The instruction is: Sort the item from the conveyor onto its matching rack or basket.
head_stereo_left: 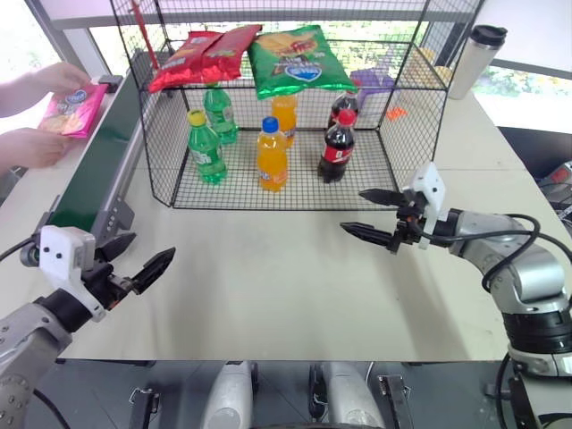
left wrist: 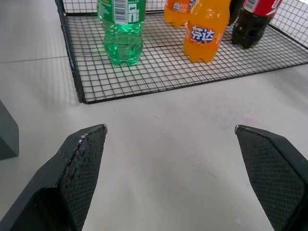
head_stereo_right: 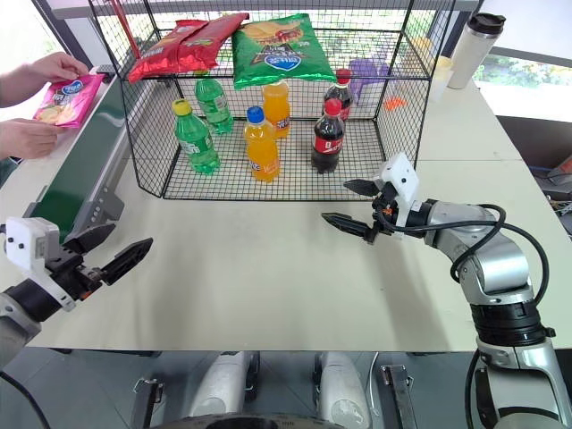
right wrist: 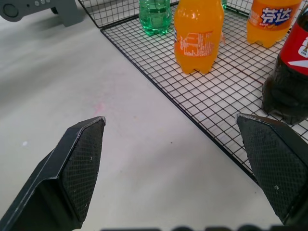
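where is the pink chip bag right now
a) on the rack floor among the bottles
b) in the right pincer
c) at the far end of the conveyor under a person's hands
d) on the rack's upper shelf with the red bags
c: the pink chip bag lies at the far end of the conveyor with a person's hands on it; both pincers hang open and empty over the table.

Glossy foil chip bag [head_stereo_left: 73, 108]; black wire-mesh rack [head_stereo_left: 152, 147]; matt white table [head_stereo_left: 286, 286]; clear plastic bottles [head_stereo_left: 206, 147].
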Motion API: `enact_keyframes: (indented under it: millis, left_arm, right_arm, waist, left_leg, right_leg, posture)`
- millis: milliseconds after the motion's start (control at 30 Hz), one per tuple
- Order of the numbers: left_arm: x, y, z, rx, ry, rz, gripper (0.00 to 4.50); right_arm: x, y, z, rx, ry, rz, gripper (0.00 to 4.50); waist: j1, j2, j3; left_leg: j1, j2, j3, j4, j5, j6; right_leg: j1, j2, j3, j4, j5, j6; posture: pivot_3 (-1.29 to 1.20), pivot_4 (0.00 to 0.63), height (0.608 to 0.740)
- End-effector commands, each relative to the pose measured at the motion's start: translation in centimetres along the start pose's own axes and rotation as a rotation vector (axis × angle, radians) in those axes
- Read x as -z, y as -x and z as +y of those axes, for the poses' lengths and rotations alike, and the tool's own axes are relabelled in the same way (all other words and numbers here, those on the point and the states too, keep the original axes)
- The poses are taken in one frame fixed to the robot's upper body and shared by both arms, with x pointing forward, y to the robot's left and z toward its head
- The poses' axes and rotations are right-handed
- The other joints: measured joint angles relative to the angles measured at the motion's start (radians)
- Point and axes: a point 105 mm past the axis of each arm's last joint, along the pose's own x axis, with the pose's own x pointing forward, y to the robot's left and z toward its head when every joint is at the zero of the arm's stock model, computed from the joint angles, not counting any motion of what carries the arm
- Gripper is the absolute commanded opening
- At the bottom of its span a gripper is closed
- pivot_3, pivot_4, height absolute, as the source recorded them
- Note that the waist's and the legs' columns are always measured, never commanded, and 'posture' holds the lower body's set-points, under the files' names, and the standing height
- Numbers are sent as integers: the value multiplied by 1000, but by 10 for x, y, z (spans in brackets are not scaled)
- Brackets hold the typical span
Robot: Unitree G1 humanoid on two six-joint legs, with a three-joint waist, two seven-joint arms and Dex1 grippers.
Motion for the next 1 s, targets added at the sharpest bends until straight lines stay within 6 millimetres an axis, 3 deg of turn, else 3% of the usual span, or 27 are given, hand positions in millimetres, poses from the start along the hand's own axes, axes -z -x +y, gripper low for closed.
enact_keyframes:
  millis: [33, 1000]
  left_arm:
    - [-8, -1, -4, 13, -31, -35, 4443]
    - [-9, -5, -3, -3, -38, -47, 4443]
  right_arm:
    - [-8, 0, 1, -2, 33, -30, 4500]
    - [-5, -7, 0, 2, 44, -31, 4500]
  waist:
    - [0, 0, 0]
    - [0, 0, 0]
  left_leg:
    - [0, 0, 0, 0, 0, 0]
    - [2, 0, 1, 3, 0, 0]
  right_leg:
    - [0, 0, 0, 0, 0, 0]
    - [-1, 0, 2, 8, 0, 1]
  posture:
    - [0, 150, 740]
    - [0, 150, 740]
